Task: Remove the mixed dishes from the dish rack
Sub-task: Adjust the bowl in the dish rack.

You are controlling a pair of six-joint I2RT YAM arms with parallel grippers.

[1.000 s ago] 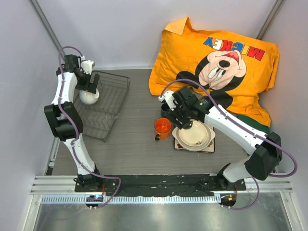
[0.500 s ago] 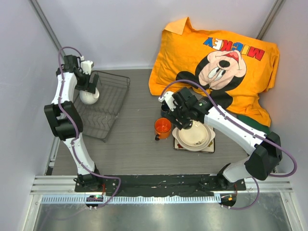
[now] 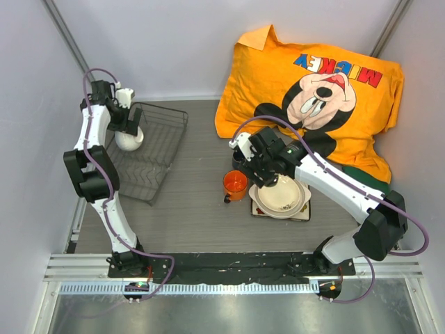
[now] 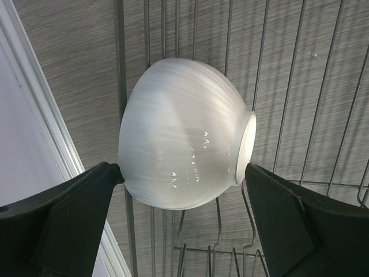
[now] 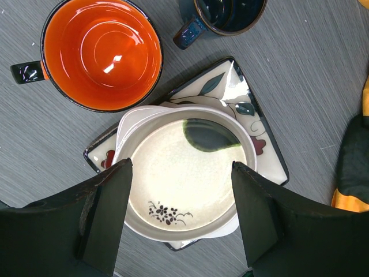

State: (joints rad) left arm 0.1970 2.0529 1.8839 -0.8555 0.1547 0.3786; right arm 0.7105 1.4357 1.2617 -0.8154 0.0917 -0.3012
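**Unloading the dish rack: 4 dishes out, 1 still inside**

The dish rack [image 3: 149,163] stands on the grey tabletop [image 3: 195,209]. The small white bowl [image 4: 184,150] lies on its side on the rack's wires, at the rack's far left corner. The left pincer [image 4: 181,173] is released, its 2 fingers [image 4: 75,219] spread wide on either side of this bowl, 1 by the rim and 1 by the foot; whether they touch it cannot be told.

To the right of the rack, well apart from it, the large cream round bowl [image 5: 173,190] sits on the square white plate [image 5: 253,124]. The orange mug [image 5: 101,55] stands on the plate's rack side and the small dark-blue cup [image 5: 230,14] just beyond the mug. The right pincer [image 5: 181,170] hangs over the cream bowl, released, grasping nothing. An orange pillow [image 3: 313,76] lies farther right of the rack.
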